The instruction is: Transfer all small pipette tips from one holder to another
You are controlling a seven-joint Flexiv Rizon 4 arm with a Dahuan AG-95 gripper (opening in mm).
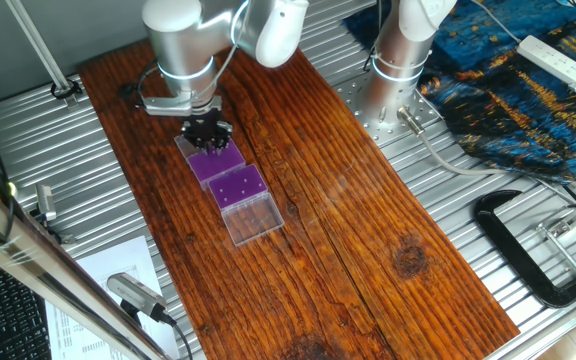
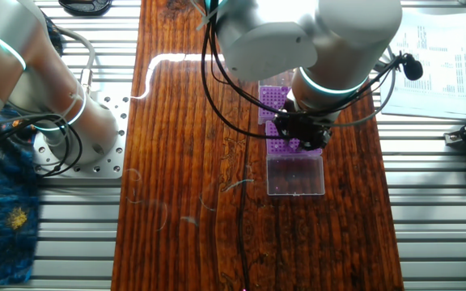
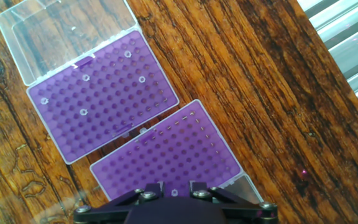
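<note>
Two purple racks lie side by side on the wooden table. The far rack (image 3: 98,102) has an open clear lid (image 3: 61,37) and holds several small white pipette tips (image 3: 142,79) scattered in its holes. The near rack (image 3: 173,152) sits right under my gripper (image 3: 174,185). One white tip (image 3: 174,193) stands in the near rack between my two fingers (image 3: 154,186), with a small gap on each side. The gripper is open around it. In one fixed view the gripper (image 1: 208,133) hangs low over the rack (image 1: 215,162).
A second clear lid (image 3: 248,184) shows at the near rack's right end. The table (image 1: 368,220) is dark wood, with ribbed metal (image 1: 528,230) around it. A second arm's base (image 1: 393,70), a black clamp (image 1: 528,250) and papers (image 2: 435,56) lie off the wood.
</note>
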